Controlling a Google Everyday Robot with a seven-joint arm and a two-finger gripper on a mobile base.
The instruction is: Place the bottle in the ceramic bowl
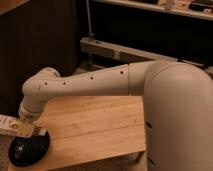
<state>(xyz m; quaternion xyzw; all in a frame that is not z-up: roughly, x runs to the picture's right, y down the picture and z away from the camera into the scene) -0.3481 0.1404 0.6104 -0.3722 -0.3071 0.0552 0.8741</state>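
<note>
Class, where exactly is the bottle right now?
The bottle sits at the far left edge of the camera view, held in the shut gripper just above the black ceramic bowl at the wooden table's left corner.
</note>
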